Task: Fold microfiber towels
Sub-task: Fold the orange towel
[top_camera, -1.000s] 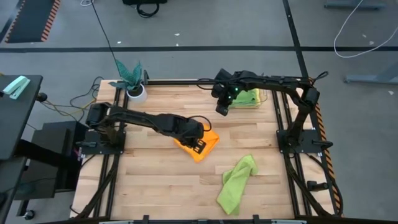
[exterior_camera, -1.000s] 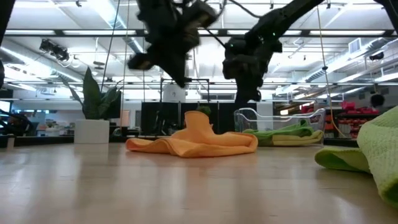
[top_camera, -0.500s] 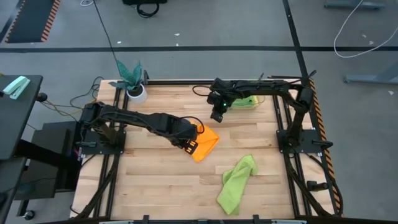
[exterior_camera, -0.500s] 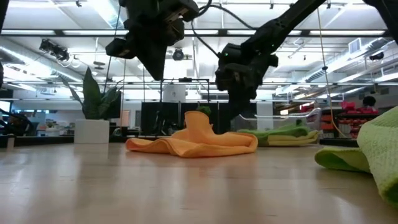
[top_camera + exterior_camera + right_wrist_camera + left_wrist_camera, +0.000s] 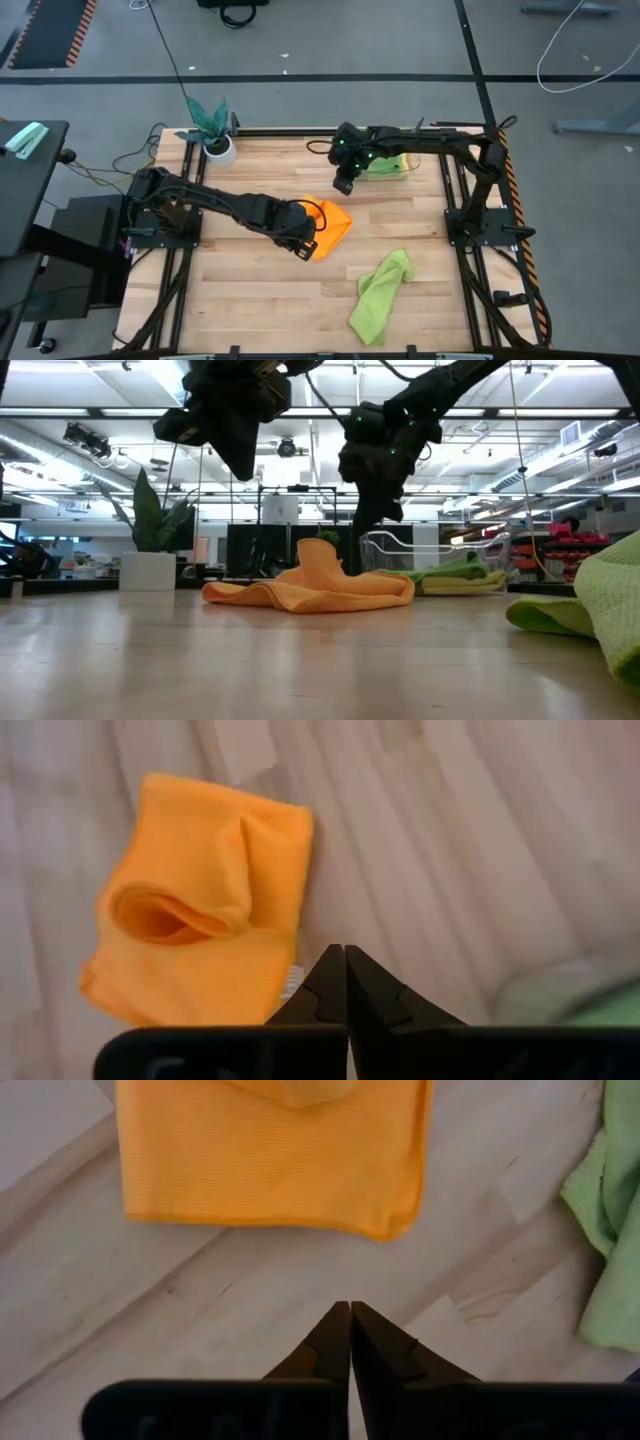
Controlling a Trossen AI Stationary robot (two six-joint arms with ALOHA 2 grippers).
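left gripper (image 5: 303, 247) pinched closed, empty, 7 o'clock of rumpled orange microfiber towel (image 5: 328, 225) | right gripper (image 5: 342, 184) closed, empty, 1 o'clock

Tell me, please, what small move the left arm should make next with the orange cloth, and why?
Probably open the left end effector and lower it onto the near edge of the orange fuzzy microfiber towel. It is shut, holds nothing and hangs above bare wooden table just short of that edge, and the towel lies loosely bunched, not neatly folded.
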